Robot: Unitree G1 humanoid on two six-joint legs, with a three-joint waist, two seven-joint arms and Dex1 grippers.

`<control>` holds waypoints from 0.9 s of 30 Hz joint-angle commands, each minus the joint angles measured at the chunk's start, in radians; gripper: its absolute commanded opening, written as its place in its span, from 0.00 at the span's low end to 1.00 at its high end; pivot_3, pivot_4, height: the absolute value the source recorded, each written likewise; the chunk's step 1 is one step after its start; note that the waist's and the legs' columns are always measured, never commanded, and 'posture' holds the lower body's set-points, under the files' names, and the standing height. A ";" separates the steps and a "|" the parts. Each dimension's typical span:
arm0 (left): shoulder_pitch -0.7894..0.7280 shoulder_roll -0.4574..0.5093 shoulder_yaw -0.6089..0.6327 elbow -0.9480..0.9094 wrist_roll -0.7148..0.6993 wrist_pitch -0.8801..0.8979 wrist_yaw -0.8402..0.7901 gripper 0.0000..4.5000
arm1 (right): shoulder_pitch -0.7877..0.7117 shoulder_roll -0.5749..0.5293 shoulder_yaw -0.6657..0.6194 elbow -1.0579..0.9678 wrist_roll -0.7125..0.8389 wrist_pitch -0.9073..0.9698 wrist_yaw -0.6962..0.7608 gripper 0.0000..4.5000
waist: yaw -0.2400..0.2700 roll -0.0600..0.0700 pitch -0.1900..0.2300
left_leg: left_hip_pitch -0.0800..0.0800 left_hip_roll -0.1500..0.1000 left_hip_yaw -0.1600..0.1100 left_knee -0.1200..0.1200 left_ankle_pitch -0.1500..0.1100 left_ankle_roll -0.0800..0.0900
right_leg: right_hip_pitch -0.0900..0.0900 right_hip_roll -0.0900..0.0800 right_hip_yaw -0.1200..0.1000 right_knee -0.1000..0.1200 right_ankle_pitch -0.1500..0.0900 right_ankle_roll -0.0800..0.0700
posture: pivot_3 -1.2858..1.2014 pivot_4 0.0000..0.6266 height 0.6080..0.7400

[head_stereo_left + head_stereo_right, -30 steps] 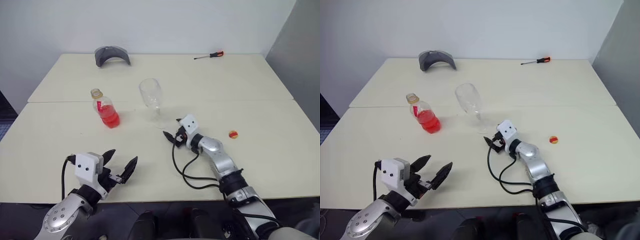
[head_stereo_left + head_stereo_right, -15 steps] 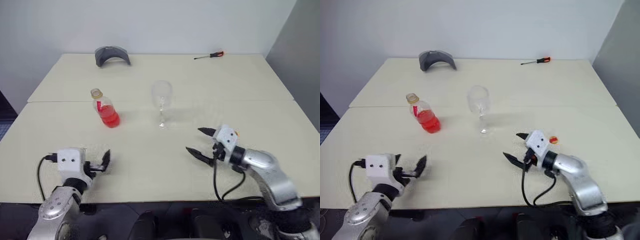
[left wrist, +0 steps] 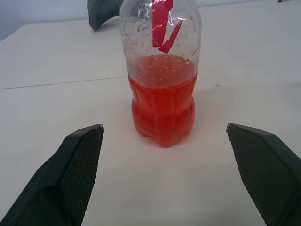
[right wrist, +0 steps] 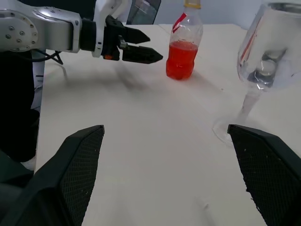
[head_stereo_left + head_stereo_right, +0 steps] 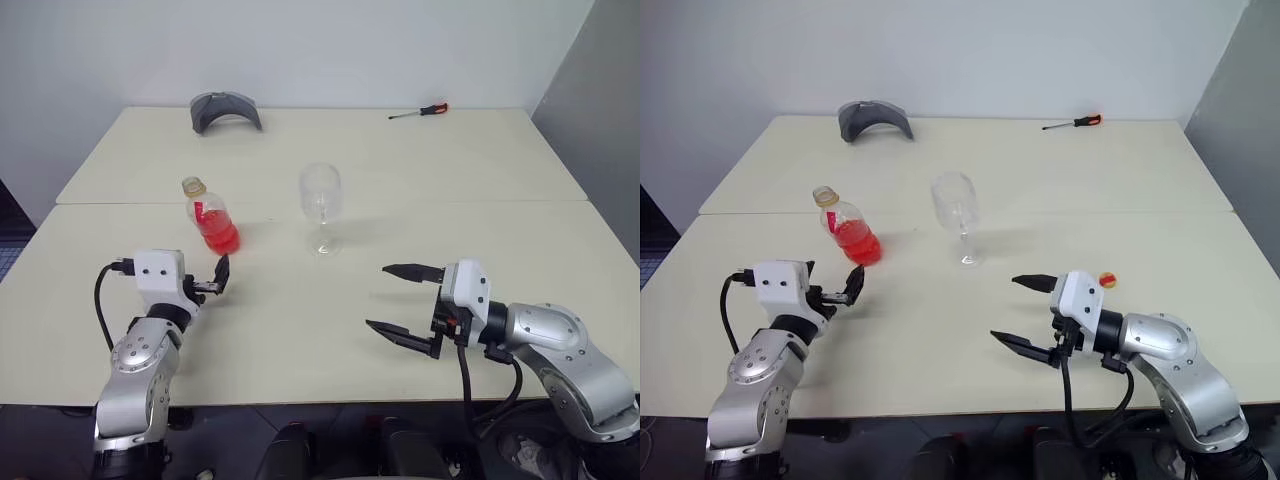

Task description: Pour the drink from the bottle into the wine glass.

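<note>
The bottle [image 3: 161, 75] stands upright on the tabletop [image 5: 300, 310], right in front of the left claw [image 3: 171, 176] and a little way off, not touching. That claw is wide open and holds nothing. The bottle has no cap on, and the red drink [image 3: 162, 106] fills only its bottom half, so it is likely light. It looks like thin plastic, so it may squash and slip if squeezed hard. A good place to grab is likely the round middle, near the top of the drink. The glass [image 5: 321, 205] stands ahead of the right claw [image 5: 395, 300], well apart from it. That claw is wide open and empty too. The glass looks thin and easy to tip or break.
</note>
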 commanded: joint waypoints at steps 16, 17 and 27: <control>-0.213 0.036 -0.014 0.198 -0.015 -0.055 -0.143 1.00 | -0.069 0.036 0.019 -0.005 -0.014 -0.032 -0.070 1.00 | 0.009 0.000 0.000 | 0.000 0.000 0.000 0.001 0.000 0.000 | 0.000 0.000 0.000 0.000 0.000 0.000 | 0.52 0.24 1.00; -0.226 0.036 -0.014 0.214 -0.010 -0.062 -0.142 1.00 | -0.071 0.037 0.020 -0.002 -0.017 -0.032 -0.073 1.00 | 0.009 0.000 0.000 | 0.000 0.000 0.000 0.001 0.000 0.000 | 0.000 0.000 0.000 0.000 0.000 0.000 | 0.52 0.24 1.00; -0.361 0.053 -0.020 0.407 0.040 -0.181 -0.144 1.00 | -0.100 0.040 0.024 0.027 -0.035 -0.030 -0.103 1.00 | 0.011 0.000 0.000 | -0.001 0.000 0.000 0.002 0.000 0.000 | 0.000 0.000 0.000 0.000 0.000 0.000 | 0.52 0.24 1.00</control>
